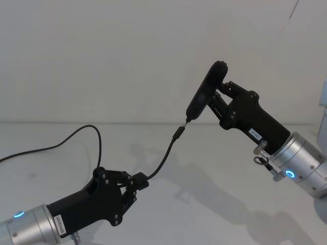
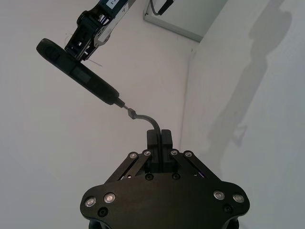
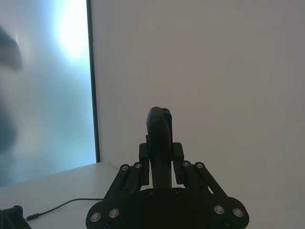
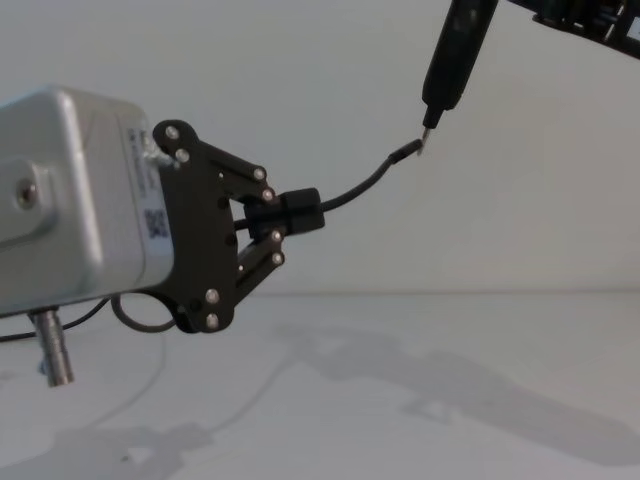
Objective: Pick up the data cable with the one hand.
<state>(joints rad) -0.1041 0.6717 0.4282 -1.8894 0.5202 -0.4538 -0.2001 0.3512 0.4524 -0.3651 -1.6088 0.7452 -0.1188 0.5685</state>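
Note:
My left gripper (image 1: 139,181) is shut on the data cable (image 1: 164,157), a thin black cord, a short way behind its stubby plug (image 1: 177,133). From the fingers (image 2: 165,138) the cable (image 2: 148,119) curves up, held above the table. Its plug end almost touches the metal tip of a slim black pen-like tool (image 1: 206,93). My right gripper (image 1: 218,98) is shut on that tool (image 3: 159,129) and holds it tilted, tip down. In the chest view the left gripper (image 4: 296,212) grips the cable (image 4: 365,183) under the tool (image 4: 455,50).
The cable's slack (image 1: 76,135) arcs back over the white table (image 1: 214,204) and runs off the left edge. A plain white wall stands behind. A bright panel with a dark frame (image 3: 93,81) is beside the right arm.

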